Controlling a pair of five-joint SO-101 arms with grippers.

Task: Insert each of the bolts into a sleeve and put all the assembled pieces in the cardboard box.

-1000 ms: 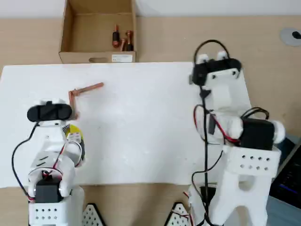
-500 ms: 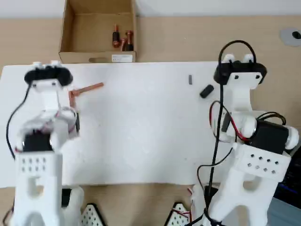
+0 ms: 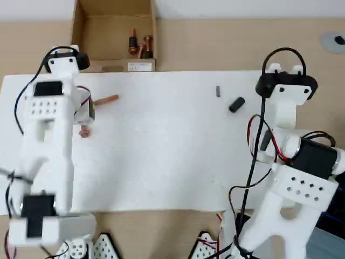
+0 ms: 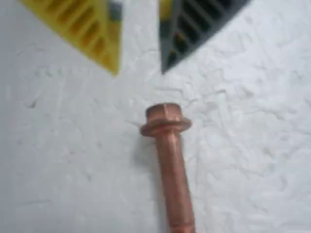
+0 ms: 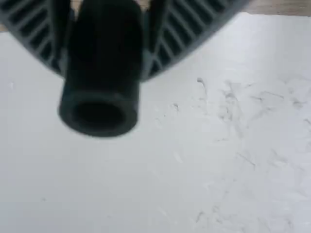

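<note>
A copper bolt (image 4: 167,155) lies on the white mat just beyond my left gripper (image 4: 138,63), its head toward the fingertips. That gripper is open with nothing in it. In the high view my left arm (image 3: 51,124) stretches over the mat's left side, beside one bolt (image 3: 108,100) and the head of another bolt (image 3: 84,132). My right gripper (image 5: 104,53) is shut on a black sleeve (image 5: 99,97), whose open end faces the camera. Another black sleeve (image 3: 236,104) lies on the mat left of my right arm (image 3: 284,89). The cardboard box (image 3: 81,38) stands at the back left.
Several assembled pieces (image 3: 140,46) lie in the box. A small dark piece (image 3: 218,91) sits on the mat near the loose sleeve. The mat's far edge (image 5: 282,14) runs close to my right gripper. The mat's middle (image 3: 161,140) is bare.
My left arm has unfolded from the front edge and stretched out over the bolts. My right arm has shifted right, uncovering the loose sleeve and the small dark piece.
</note>
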